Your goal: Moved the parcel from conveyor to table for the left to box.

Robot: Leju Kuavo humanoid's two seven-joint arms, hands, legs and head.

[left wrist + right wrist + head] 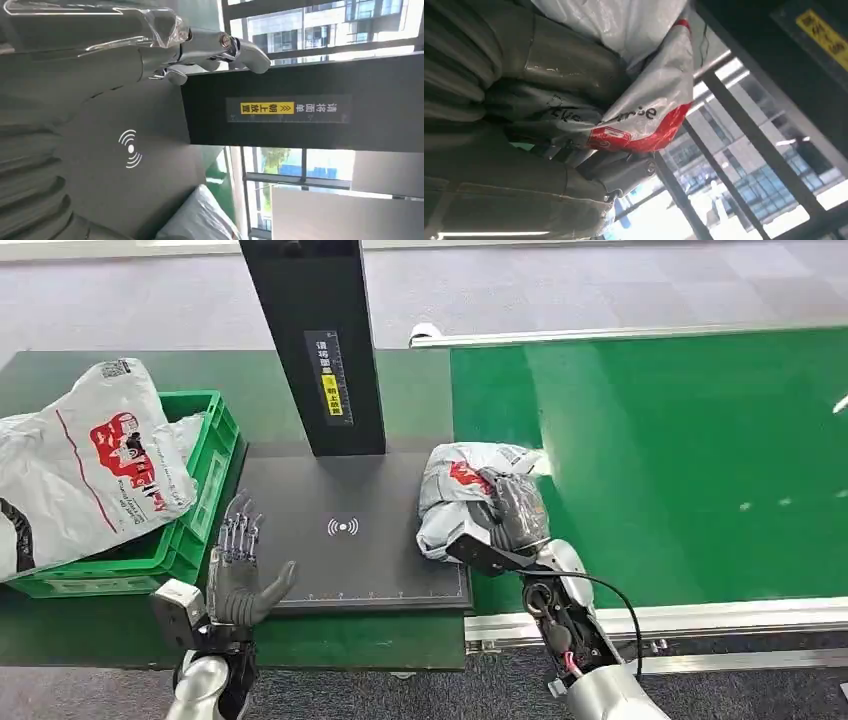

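On the dark pad (340,540) beside the belt (680,460), your right hand (515,515) grips the parcel (460,490) at the pad's right edge. Next, drag it left onto the pad; left hand (238,575) waits, fingers spread.

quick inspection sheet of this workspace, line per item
surface: dark scanner pad with a wave symbol on a green table; green conveyor belt to its right
job's things: grey parcel with red print, straddling the pad and belt edge; green crate at left
clutter: large white bag with red print lying in the crate
hands: right hand grips the parcel; left hand open, fingers apart, at the pad's left edge
cables: black cable looping along the right forearm
surroundings: black post with a yellow label behind the pad; grey floor
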